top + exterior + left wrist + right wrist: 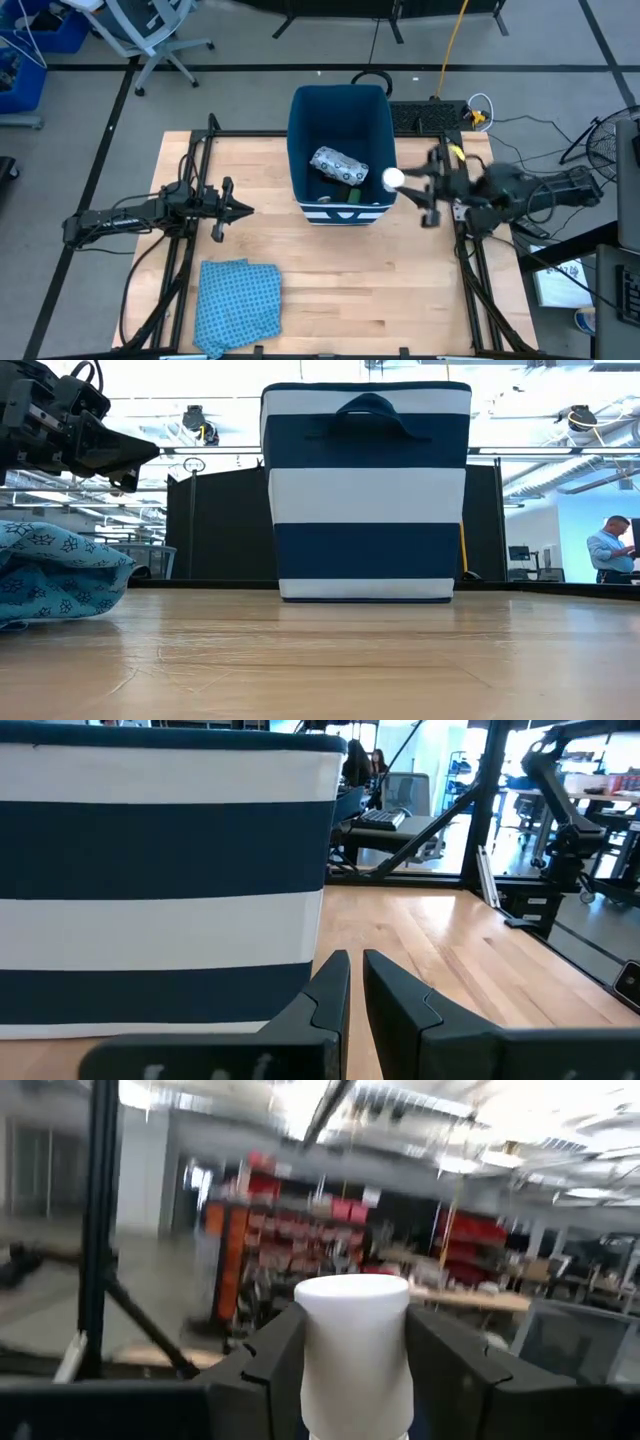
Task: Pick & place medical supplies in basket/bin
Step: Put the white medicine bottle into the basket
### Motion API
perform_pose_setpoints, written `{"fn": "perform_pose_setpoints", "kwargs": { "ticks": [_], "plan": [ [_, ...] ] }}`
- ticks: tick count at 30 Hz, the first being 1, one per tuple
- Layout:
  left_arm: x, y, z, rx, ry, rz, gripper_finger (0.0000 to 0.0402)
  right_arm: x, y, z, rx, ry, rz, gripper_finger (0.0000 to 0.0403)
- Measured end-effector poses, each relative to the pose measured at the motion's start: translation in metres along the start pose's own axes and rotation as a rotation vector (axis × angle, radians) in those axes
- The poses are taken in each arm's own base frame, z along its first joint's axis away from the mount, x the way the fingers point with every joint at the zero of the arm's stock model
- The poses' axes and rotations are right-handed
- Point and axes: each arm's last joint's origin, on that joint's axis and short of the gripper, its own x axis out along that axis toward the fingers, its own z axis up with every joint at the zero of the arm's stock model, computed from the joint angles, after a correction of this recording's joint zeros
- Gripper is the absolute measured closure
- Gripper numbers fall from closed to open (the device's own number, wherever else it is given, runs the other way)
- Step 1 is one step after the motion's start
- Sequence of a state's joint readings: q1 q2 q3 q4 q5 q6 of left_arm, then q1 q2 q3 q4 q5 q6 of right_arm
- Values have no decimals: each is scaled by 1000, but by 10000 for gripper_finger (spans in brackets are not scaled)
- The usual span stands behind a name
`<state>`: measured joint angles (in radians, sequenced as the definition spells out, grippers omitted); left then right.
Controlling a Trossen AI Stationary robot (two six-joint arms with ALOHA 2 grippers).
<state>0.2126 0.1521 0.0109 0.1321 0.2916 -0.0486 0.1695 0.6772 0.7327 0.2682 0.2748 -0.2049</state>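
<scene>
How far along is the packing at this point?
Done: a silvery printed pouch and small green pieces lie in the blue bin.
In hand: the right end effector grips a white bottle at the bin's rim.
Left: dropping it. The left end effector waits, empty.

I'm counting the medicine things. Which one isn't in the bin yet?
The white bottle: the right tool grips it at the bin's right rim. The silvery pouch and green piece already lie inside the bin.
</scene>
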Motion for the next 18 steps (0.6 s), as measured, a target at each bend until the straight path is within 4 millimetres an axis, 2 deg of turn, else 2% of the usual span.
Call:
{"fn": "perform_pose_setpoints", "kwargs": {
  "ticks": [5, 9, 14, 18],
  "plan": [
    [0, 0, 0, -2, 0, -1, 364, 58, -28, 41, -40, 162, 22, 258],
    [0, 0, 0, -2, 1, -1, 364, 98, -65, 59, -34, 286, -25, 258],
    [0, 0, -1, -14, 14, -2, 364, 136, -114, 61, 42, 387, -35, 258],
    [0, 0, -3, -20, 35, -1, 364, 164, -145, 43, 5, 484, -54, 258]
  ]
}}
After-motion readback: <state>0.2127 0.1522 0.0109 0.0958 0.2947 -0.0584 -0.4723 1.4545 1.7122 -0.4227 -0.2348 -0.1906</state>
